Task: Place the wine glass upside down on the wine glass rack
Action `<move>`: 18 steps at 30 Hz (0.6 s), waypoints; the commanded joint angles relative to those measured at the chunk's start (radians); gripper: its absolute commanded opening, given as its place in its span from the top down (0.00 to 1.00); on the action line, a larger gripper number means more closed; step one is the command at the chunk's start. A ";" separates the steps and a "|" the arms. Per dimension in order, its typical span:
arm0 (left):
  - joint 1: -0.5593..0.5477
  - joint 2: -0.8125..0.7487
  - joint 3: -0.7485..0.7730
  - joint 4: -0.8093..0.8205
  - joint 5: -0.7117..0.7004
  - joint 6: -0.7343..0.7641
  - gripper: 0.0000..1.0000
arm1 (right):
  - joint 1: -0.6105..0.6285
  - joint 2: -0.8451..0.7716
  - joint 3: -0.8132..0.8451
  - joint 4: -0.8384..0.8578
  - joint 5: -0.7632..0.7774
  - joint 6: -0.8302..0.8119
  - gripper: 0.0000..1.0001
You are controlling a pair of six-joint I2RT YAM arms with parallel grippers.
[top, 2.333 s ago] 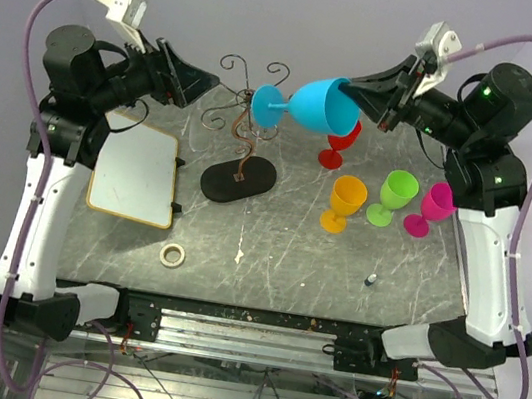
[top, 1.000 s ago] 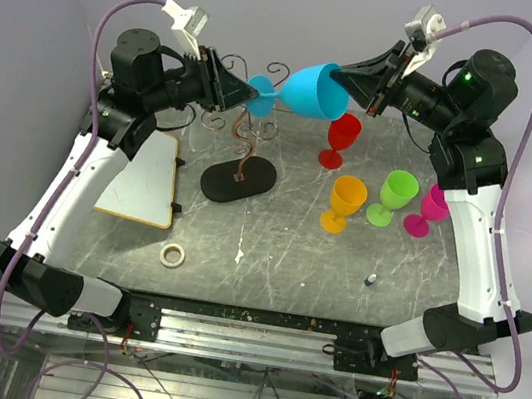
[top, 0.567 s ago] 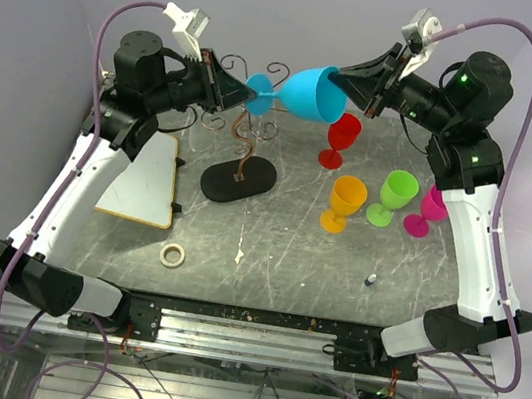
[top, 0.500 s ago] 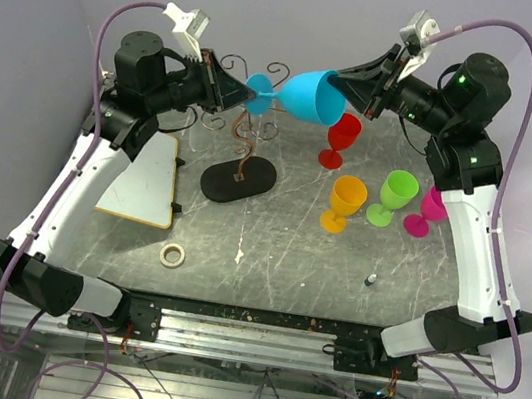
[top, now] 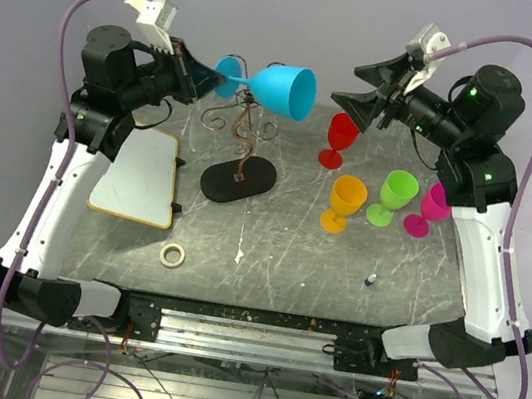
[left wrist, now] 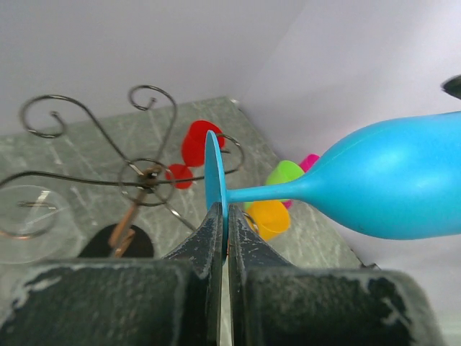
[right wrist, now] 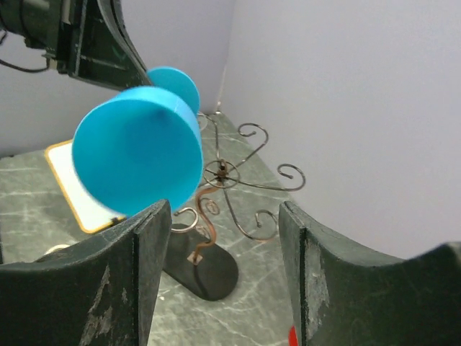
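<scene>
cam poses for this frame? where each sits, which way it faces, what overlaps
Top external: above and behind the bases, looking down on the table; both arms whole.
Left wrist: along the shut left gripper, at the wine glass foot it pinches.
Right wrist: through the open right gripper, into the glass's mouth.
Shared: both wrist views see the wine glass rack.

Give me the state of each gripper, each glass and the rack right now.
left gripper, shut on the blue wine glass's foot
right gripper, open, holding nothing
blue wine glass, sideways in the air
wine glass rack, standing upright
red glass, upright
orange glass, upright
green glass, upright
pink glass, upright
</scene>
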 commanded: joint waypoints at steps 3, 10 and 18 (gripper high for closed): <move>0.067 -0.030 0.082 -0.053 -0.111 0.127 0.93 | -0.003 -0.085 -0.025 -0.097 0.171 -0.147 0.36; 0.095 -0.043 0.168 -0.098 -0.353 0.389 0.93 | -0.001 -0.181 -0.329 -0.108 0.220 -0.333 0.19; 0.097 -0.025 0.239 -0.086 -0.667 0.634 0.93 | -0.002 -0.248 -0.668 -0.101 0.053 -0.504 0.18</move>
